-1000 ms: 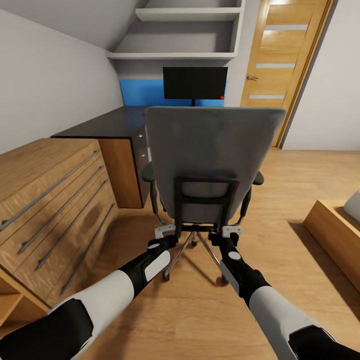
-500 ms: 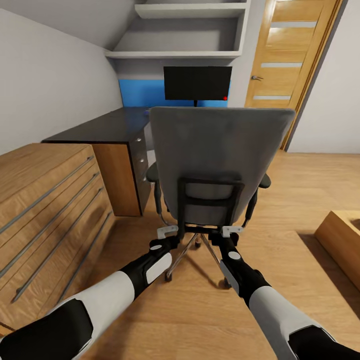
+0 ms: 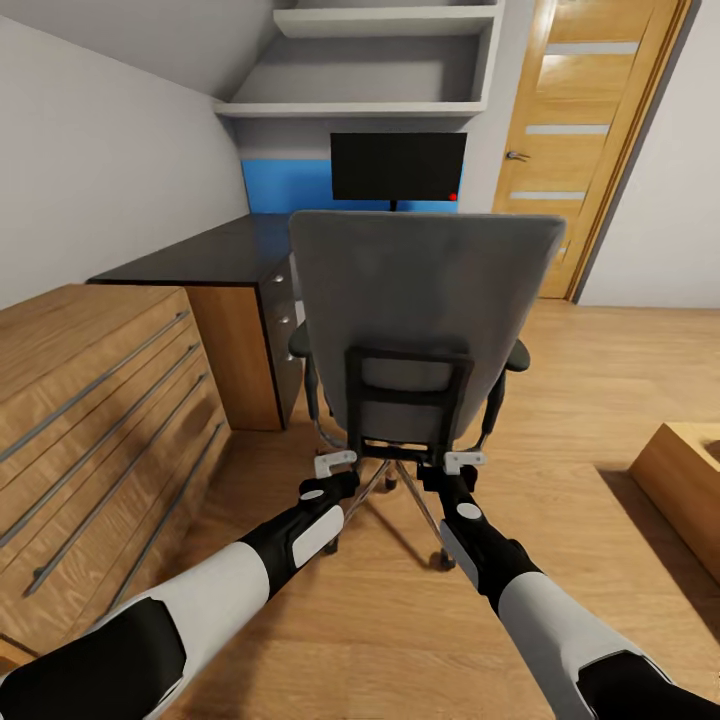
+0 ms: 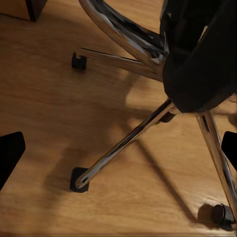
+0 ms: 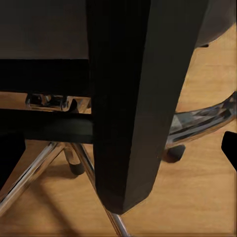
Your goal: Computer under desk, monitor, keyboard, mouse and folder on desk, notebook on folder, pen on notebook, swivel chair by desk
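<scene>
Behind the swivel chair [image 3: 425, 300], both pincers [image 3: 336, 465] [image 3: 463, 463] seem spread, gripping nothing.

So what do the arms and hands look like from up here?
Both arms are white shells broken by black joint sections. Left arm has a white oval forearm panel; right arm has a round white cap near the wrist. Left hand and right hand are black with light-grey brackets.

No text, label, brand, number or sign can be read on anything here.
</scene>
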